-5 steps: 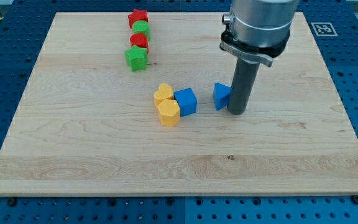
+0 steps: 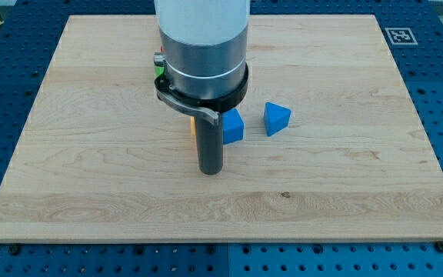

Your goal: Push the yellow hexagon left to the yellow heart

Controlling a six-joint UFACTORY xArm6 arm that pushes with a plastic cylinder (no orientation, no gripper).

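Note:
My tip (image 2: 210, 171) rests on the wooden board (image 2: 344, 185) near the middle, just below and left of the blue cube (image 2: 233, 126). The rod and the arm's wide body stand in front of the yellow hexagon and the yellow heart; only a thin yellow-orange sliver (image 2: 193, 126) shows at the rod's left edge, so I cannot tell which of the two it is. The tip appears to be right at or just below where those yellow blocks lie.
A blue triangular block (image 2: 276, 118) lies to the right of the blue cube. A small bit of a green block (image 2: 158, 68) shows at the arm body's left edge; the red and green blocks at the view's top are otherwise hidden.
The arm has moved left and slightly down, from beside the blue triangular block to in front of the yellow blocks. It now hides the yellow, red and green blocks. The blue blocks have not moved.

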